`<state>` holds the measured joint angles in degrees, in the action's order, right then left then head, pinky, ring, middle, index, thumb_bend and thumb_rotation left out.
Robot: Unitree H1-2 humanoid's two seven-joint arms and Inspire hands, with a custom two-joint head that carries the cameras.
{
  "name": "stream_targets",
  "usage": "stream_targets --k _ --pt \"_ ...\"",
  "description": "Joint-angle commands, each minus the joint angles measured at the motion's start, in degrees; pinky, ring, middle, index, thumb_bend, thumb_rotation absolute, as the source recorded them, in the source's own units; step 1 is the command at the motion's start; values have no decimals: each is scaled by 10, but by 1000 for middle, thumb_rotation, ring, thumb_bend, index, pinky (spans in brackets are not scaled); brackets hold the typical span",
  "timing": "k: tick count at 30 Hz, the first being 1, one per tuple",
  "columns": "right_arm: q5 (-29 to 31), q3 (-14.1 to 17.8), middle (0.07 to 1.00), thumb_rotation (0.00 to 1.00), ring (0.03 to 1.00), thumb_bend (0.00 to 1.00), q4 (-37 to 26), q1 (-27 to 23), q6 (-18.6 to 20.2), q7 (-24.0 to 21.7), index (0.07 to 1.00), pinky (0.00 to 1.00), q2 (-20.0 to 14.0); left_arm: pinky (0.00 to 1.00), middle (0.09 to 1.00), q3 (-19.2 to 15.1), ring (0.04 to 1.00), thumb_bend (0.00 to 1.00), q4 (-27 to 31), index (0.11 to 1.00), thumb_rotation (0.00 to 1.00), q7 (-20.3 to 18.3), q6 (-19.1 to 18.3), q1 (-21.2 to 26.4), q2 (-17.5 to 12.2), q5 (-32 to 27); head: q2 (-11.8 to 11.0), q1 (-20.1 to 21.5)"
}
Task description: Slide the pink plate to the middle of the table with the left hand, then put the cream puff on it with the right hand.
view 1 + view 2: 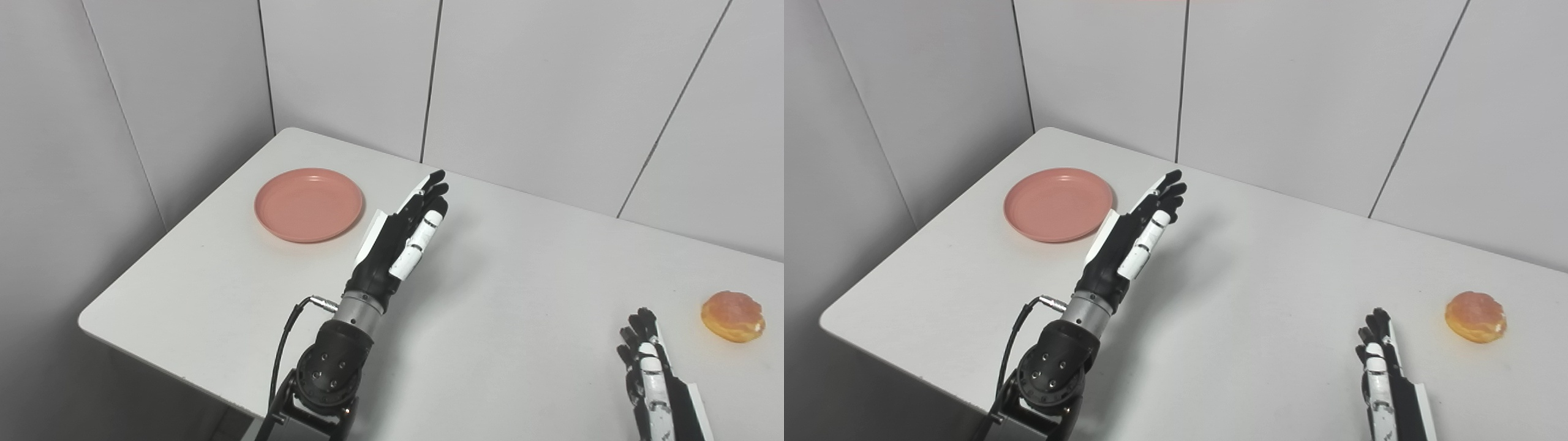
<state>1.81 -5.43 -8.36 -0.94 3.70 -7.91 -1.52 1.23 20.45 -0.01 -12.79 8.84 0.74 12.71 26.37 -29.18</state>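
left eye view gives us the clearest read of the layout: the pink plate [309,204] sits flat toward the far left part of the white table [502,269], not yet at the middle, and it is bare. our left hand [401,239] is raised above the tabletop just to the right of the plate, fingers [422,234] straight and held side by side, palm turned on edge, holding nothing and touching nothing that we can see. the relation that matters most is this: the plate lies to the left of that hand and a little farther back, while the middle of the table lies on the hand's other side, to the right. so, as we judge it, the hand must first get past the plate's far or left rim, or settle onto the plate, before it can draw it rightward; a push from where it stands would send the plate the wrong way, toward the table's left edge. the plate is round, so no axis favours one approach. our right hand [652,373] rests low at the near right, fingers extended and empty, only partly in view. the cream puff [733,315] lies on the table just beyond and to the right of it, near but apart, and well away from the plate. the left hand is plainly the nearer one to the plate, the right to the puff, which suits the order we are given.
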Motion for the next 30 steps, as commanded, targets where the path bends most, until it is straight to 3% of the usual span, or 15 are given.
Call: stream_targets --k 1,8,18,30 --pt "3 0 1000 1000 1000 0 -12 -13 -8 0 1000 1000 2 888 921 -7 904 458 12 910 1000 8 9 32 -6 -3 1 0" --pt "-1 -1 1000 1000 1000 0 -22 -12 8 3 1000 1000 4 880 928 -43 907 454 -13 916 1000 9 25 73 -34 -18 4 1" --pt "3 2 1000 1000 1000 0 -16 -14 -3 2 1000 1000 2 929 924 -94 909 486 -47 921 1000 19 28 117 -67 -51 5 0" --pt "1 2 1000 1000 1000 0 -16 -15 -2 -2 1000 1000 -2 868 922 -136 893 432 -67 918 1000 37 33 139 -113 -67 9 -1"
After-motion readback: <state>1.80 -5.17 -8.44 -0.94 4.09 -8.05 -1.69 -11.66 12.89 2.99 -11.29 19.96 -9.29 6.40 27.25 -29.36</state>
